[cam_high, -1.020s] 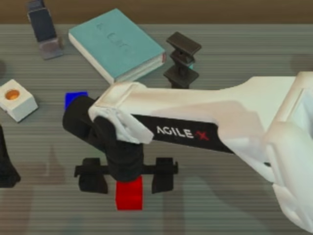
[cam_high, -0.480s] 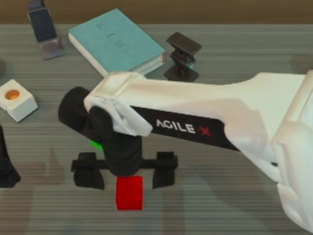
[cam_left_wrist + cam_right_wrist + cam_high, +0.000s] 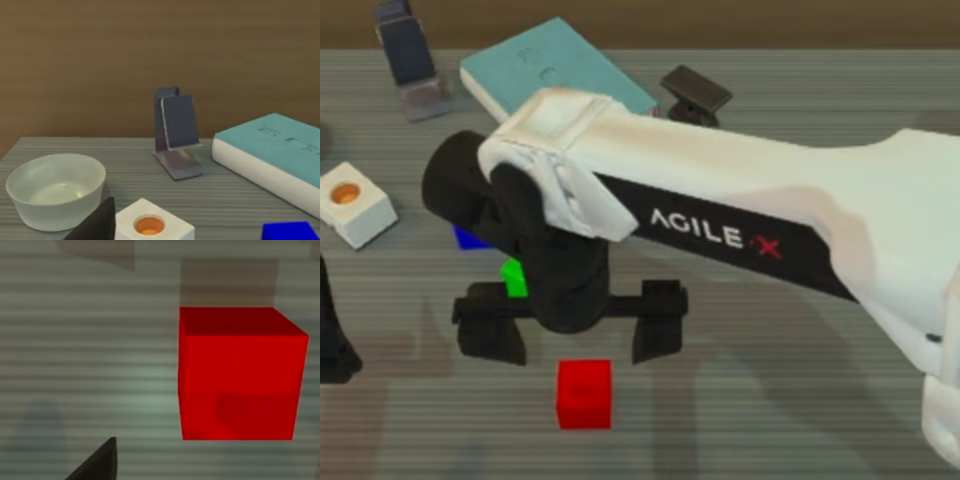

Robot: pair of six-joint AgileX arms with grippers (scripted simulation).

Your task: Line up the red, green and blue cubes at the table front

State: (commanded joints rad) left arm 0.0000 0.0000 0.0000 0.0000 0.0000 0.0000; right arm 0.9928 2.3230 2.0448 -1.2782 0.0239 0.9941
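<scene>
The right jaws point(image 3: 572, 335) are spread wide and have been lifted off the red cube point(image 3: 584, 393), left near the table point(image 3: 770, 400) front edge; green cube point(image 3: 514, 279) awaits.

Red cube point(image 3: 584, 393), grey striped table point(image 3: 800, 400)

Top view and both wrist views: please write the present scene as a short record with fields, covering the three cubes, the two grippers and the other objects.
red cube: alone on the table near the front, nothing touching it
green cube: mostly hidden under the right arm
blue cube: behind the green one, partly hidden
right gripper: above the table just behind the red cube, fingers spread, empty
left gripper: at the left edge, idle
other objects: white block, teal book, phone stand, bowl
</scene>
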